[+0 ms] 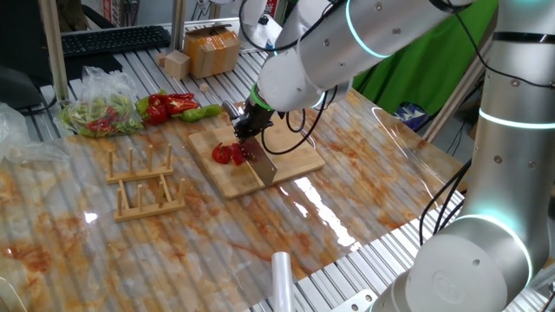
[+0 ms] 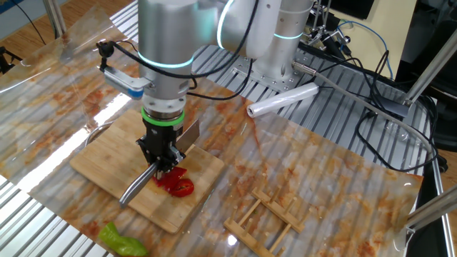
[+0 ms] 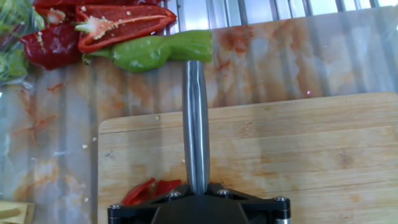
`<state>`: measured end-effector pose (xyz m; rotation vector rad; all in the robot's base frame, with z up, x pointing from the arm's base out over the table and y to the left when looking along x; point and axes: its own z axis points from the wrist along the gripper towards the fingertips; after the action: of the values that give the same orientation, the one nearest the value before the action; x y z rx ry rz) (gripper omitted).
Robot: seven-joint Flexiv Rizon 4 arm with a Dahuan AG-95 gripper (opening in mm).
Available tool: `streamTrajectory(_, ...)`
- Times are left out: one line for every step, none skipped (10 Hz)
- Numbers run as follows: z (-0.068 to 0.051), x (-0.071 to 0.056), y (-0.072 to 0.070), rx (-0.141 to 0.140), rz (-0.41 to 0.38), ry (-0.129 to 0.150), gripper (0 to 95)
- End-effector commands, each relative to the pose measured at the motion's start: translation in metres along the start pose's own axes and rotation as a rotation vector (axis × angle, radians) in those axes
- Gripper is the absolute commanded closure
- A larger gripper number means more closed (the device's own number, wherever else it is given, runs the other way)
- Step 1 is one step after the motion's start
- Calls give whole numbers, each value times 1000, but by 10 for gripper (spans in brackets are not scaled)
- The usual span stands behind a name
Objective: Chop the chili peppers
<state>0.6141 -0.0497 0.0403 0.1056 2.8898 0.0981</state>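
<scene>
Gripper (image 2: 163,158) stood closed on the steel handle of a knife (image 1: 260,162), pointing steeply down over the wooden cutting board (image 2: 114,160); the knife's broad blade rested edge-down on the board, just beside the chili peppers (image 1: 231,154); these lay as a small cluster of red pieces near the board's middle, touching its surface; in the hand view the handle (image 3: 196,124) ran away from the jaws toward a green pepper (image 3: 155,51) and halved red peppers (image 3: 118,22) lying off the board on the stained transparent sheet (image 1: 364,173); a wooden rack (image 1: 143,182) lay flat, well apart from the board; a plastic roll (image 2: 282,100) lay near the arm's base.
</scene>
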Motion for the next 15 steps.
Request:
streamTrajectory(28, -2, -1, -19, -1, 38, 950)
streamTrajectory(23, -5, -1, -25, -1, 63, 950)
streamTrajectory(21, -6, -2, -20, -8, 65, 950)
streamTrajectory(21, -6, -2, -18, -10, 66, 950)
streamTrajectory(13, -6, -4, -24, -12, 99, 950)
streamTrajectory(7, -5, -5, -23, -9, 91, 950)
streamTrajectory(0, -6, -5, -25, -7, 92, 950)
streamTrajectory(-8, -7, -1, -10, -6, 92, 950)
streamTrajectory(-8, -7, -1, 2, -13, 87, 950)
streamTrajectory(-9, -7, -1, 0, -12, 85, 950)
streamTrajectory(-10, -8, -2, 0, -13, 86, 950)
streamTrajectory(-14, -11, -4, -1, -16, 88, 950)
streamTrajectory(-15, -12, -5, 0, -18, 88, 950)
streamTrajectory(-18, -14, -6, 0, -19, 90, 950)
streamTrajectory(-18, -14, -6, -1, -17, 89, 950)
